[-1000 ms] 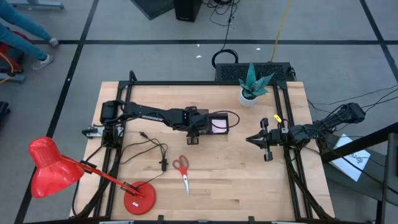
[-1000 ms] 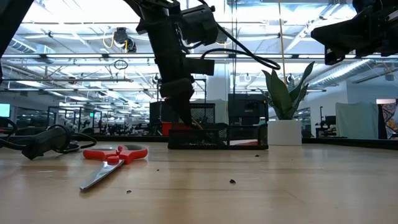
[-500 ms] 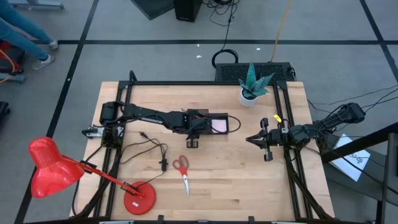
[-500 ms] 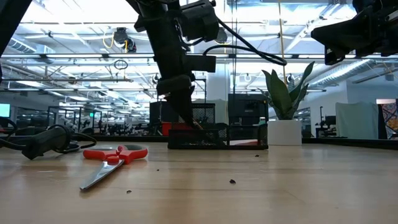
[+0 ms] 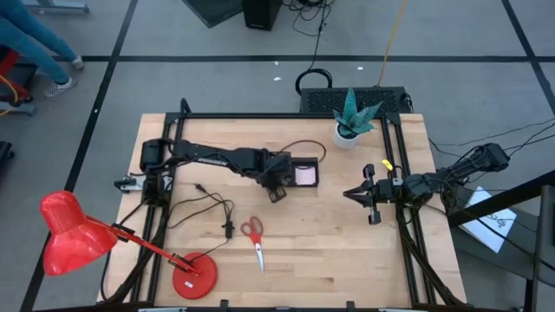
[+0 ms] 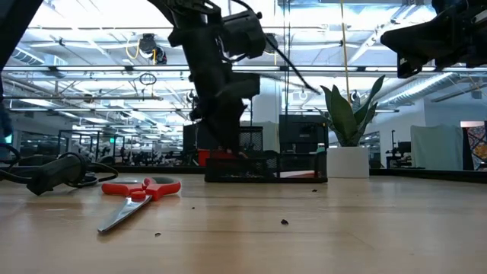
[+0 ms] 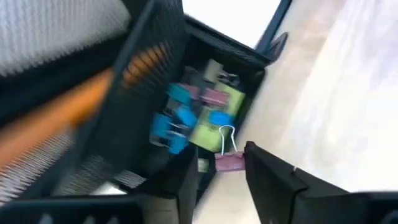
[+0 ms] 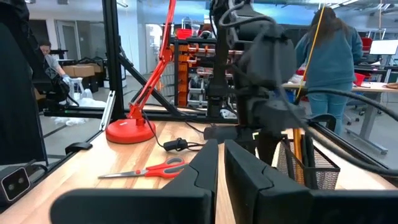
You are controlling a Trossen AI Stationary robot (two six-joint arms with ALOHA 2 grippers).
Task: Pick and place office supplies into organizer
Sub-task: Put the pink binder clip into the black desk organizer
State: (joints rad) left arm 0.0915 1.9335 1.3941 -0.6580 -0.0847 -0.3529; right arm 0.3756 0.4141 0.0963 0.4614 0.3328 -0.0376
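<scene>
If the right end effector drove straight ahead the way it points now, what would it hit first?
Most likely the left arm's wrist, which stands directly ahead of the right end effector, with the black organizer just beside it. The scissors lie off that line. Depth is uncertain.

Grey floor (image 5: 217,69) with black lines, bright ceiling lights (image 6: 91,34)

Both arms are dark, nearly black, built of jointed segments. The left arm (image 5: 217,160) carries pale lettering along its forearm, and a thin black cable loops off its wrist. The left gripper (image 7: 221,180) has flat, matte black fingers with squared edges. The right gripper (image 8: 221,163) shows the same blocky black fingers.
</scene>
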